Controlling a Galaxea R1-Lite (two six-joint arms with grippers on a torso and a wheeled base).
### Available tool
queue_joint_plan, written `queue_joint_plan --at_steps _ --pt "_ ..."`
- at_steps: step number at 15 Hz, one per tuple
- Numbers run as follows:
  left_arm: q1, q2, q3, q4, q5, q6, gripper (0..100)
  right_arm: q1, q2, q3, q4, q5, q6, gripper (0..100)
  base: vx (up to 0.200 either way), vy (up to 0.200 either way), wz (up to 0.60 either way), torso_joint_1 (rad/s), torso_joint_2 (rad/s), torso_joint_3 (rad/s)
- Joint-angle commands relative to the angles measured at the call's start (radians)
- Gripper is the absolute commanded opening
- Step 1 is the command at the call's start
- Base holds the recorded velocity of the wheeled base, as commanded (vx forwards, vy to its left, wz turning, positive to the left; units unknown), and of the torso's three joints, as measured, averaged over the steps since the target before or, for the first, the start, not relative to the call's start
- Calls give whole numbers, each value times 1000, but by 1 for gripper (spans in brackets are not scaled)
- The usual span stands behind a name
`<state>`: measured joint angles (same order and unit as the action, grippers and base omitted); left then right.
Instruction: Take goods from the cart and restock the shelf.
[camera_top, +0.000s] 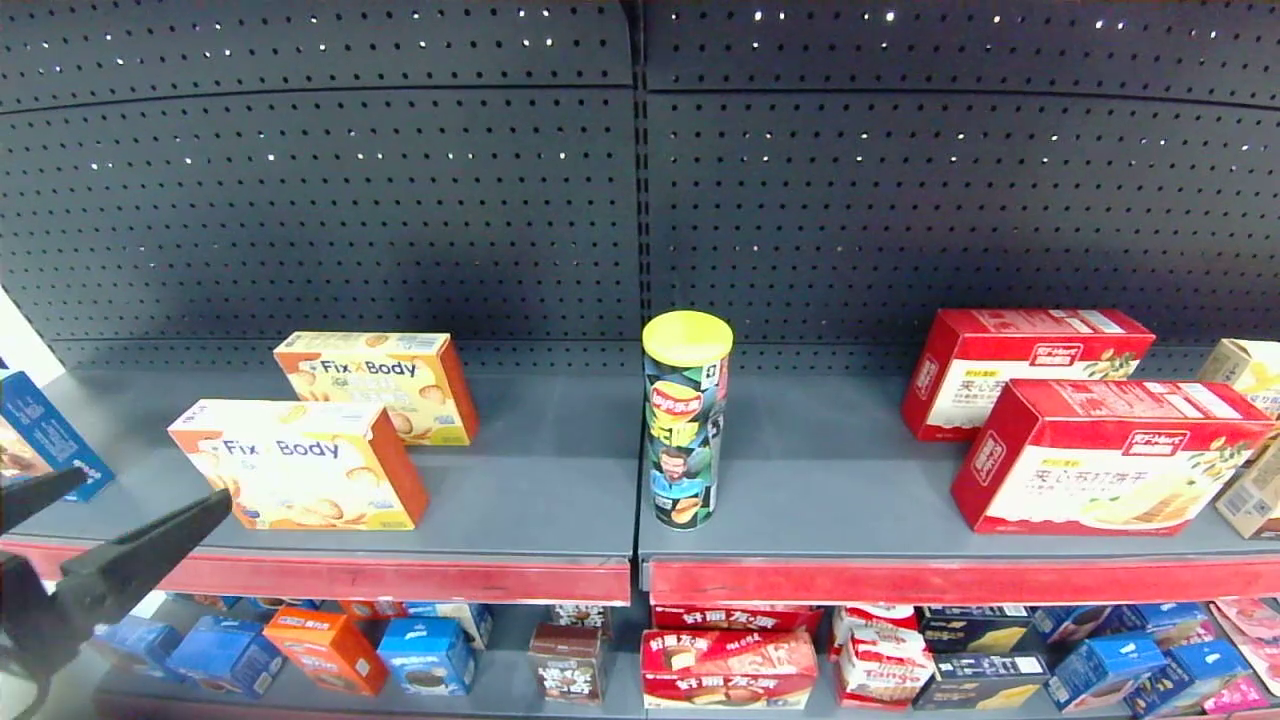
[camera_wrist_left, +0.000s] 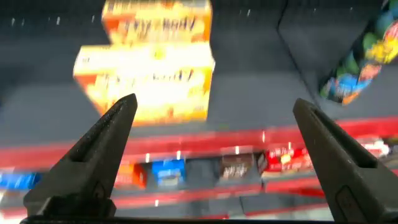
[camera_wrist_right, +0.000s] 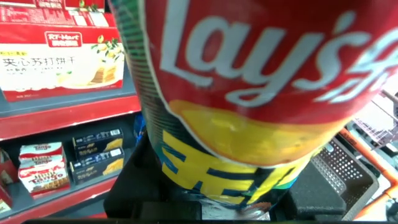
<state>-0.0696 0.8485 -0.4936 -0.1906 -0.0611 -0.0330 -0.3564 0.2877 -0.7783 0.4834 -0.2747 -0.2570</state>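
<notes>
The shelf (camera_top: 560, 480) is being faced by both arms. Two red boxes (camera_top: 1100, 455), two orange boxes (camera_top: 300, 465) and one upright shelved can (camera_top: 686, 420) are being carried on it. A second can (camera_wrist_right: 249, 93), judged roughly upright, is being grasped by the right end effector (camera_wrist_right: 217, 208) short of the shelf. The left end effector (camera_wrist_left: 214, 99) is being held released.
</notes>
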Motion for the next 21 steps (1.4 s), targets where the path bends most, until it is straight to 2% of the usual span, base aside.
queue_joint_plan --at_steps 1,3,5,6,9,10,11,12,14,16,18,21 --pt "24 -115 21 30 0 -1 100 4 53 -7 -3 2 -1 0 0 0 0 0 0 0" --pt "50 -128 20 28 -2 -1 100 8 61 -6 -2 28 -2 0 0 0 0 0 0 0" --pt "51 -143 17 25 0 -1 100 8 61 -15 -2 144 -8 0 0 0 0 0 0 0" --pt "53 -147 17 27 0 1 100 8 61 -22 -2 166 -10 0 0 0 0 0 0 0" --pt "100 -164 21 30 -2 13 100 13 70 -13 0 292 -10 0 0 0 0 0 0 0" --pt "102 -178 21 30 -2 13 100 4 74 2 0 351 -10 0 0 0 0 0 0 0" --pt "102 -180 21 30 0 13 100 2 76 5 0 362 -10 0 0 0 0 0 0 0" --pt "116 -186 23 31 0 18 100 4 91 21 -2 430 -24 0 0 0 0 0 0 0" --pt "142 -184 21 30 -2 44 100 13 127 8 -52 488 -27 0 0 0 0 0 0 0" --pt "145 -184 17 30 -2 48 100 17 185 11 -154 575 -53 0 0 0 0 0 0 0" --pt "145 -183 20 30 -2 47 100 24 220 16 -181 591 -123 0 0 0 0 0 0 0" --pt "146 -195 23 33 -2 47 100 73 255 21 -198 629 -125 0 0 0 0 0 0 0"
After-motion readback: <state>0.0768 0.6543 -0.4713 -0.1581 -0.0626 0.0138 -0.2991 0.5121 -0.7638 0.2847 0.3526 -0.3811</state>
